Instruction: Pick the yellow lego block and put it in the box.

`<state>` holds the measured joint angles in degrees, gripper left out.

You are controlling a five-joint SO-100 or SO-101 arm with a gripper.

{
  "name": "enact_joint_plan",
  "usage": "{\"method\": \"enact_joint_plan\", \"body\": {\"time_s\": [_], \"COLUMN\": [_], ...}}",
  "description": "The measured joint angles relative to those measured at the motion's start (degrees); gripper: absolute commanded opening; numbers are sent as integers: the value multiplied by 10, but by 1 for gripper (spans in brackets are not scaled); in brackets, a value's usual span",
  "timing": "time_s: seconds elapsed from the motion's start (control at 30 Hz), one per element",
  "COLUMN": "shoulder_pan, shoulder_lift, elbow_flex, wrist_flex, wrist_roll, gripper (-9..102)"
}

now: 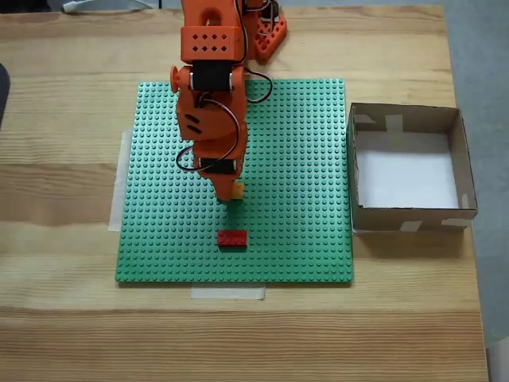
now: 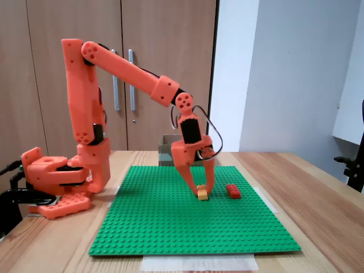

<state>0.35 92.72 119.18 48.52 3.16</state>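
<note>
When we count, we see one yellow lego block [image 2: 202, 194], one red block [image 1: 232, 238], one box [image 1: 407, 216] and one orange arm [image 2: 128, 74]. Our gripper [image 2: 202, 189] points down, and its two fingers sit on either side of the yellow block, touching it. The yellow block is on the green plate [image 1: 302, 159], near the middle, just beside the red block. We cannot tell which way its long side points, since the fingers hide much of it. The box sits off the plate, at the right in the top-down fixed view.
</note>
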Motion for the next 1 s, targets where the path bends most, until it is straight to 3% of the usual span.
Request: {"method": "enact_joint_plan", "body": {"time_s": [0.63,1.0], "shoulder_pan": [-12,-82], "shoulder_lift": [7,72], "elbow_flex": [-84,-110], "wrist_flex": [95,105], "wrist_roll": [10,20], "gripper": [-1,-1]}}
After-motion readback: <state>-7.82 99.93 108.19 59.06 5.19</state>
